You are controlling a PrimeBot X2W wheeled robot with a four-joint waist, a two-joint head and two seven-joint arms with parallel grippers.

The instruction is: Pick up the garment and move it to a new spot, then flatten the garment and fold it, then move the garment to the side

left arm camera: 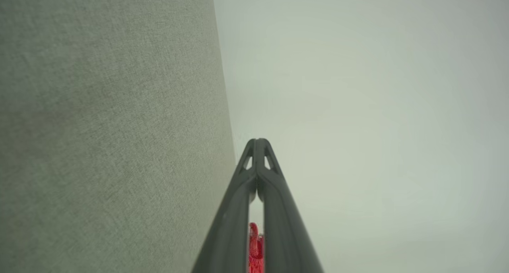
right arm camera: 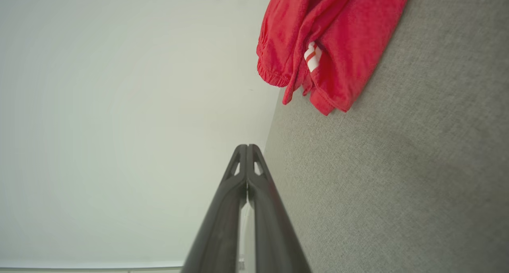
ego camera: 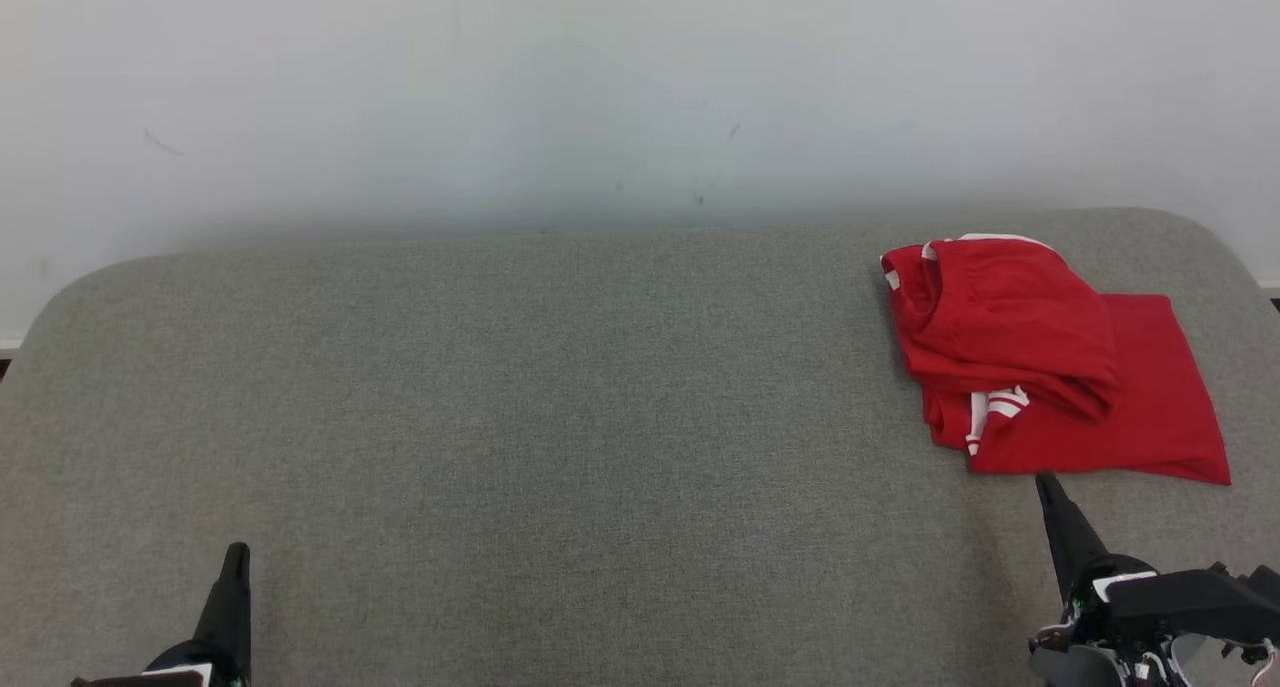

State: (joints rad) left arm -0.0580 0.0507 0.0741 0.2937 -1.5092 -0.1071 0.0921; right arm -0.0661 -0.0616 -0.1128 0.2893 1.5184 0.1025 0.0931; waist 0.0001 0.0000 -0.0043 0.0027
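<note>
The garment (ego camera: 1040, 352) is red with white stripes and lies folded in a loose pile at the far right of the grey padded table (ego camera: 560, 417). My right gripper (ego camera: 1046, 482) is shut and empty, its tip just short of the garment's near edge. In the right wrist view the shut right gripper (right arm camera: 247, 147) points past the garment (right arm camera: 330, 38) lying up and to the right. My left gripper (ego camera: 237, 549) is shut and empty at the lower left, far from the garment. In the left wrist view a sliver of the red garment (left arm camera: 255, 247) shows between the fingers of the shut left gripper (left arm camera: 258, 141).
A plain white wall (ego camera: 600, 87) runs right behind the table's far edge. The grey surface stretches bare from the left side to the middle. The table's rounded corners show at the far left and far right.
</note>
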